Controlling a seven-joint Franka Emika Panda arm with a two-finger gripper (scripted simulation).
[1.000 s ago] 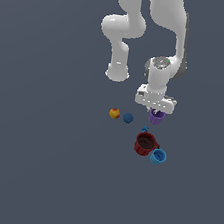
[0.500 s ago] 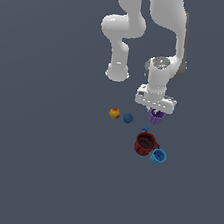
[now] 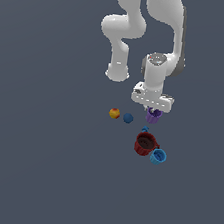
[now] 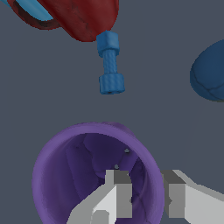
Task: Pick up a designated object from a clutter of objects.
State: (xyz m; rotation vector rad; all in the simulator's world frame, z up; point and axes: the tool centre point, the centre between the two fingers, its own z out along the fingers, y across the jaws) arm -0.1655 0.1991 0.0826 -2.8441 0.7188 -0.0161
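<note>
The designated object, a small purple cup (image 3: 153, 117) with a dark inside, sits right under my gripper (image 3: 153, 110) in the exterior view. In the wrist view its round rim (image 4: 78, 175) fills the lower part of the picture. My gripper (image 4: 146, 183) straddles the cup's wall, one finger (image 4: 118, 192) inside the cup and the other outside, shut on that wall. The rest of the clutter lies close by: a dark red mug (image 3: 144, 144), a blue cup (image 3: 158, 156), a blue ball (image 3: 128, 118) and an orange-yellow ball (image 3: 114, 113).
A small blue spool-shaped piece (image 4: 109, 63) lies between the purple cup and the red mug (image 4: 83, 17). The blue ball (image 4: 212, 72) shows at the wrist view's edge. The floor is plain dark grey all around.
</note>
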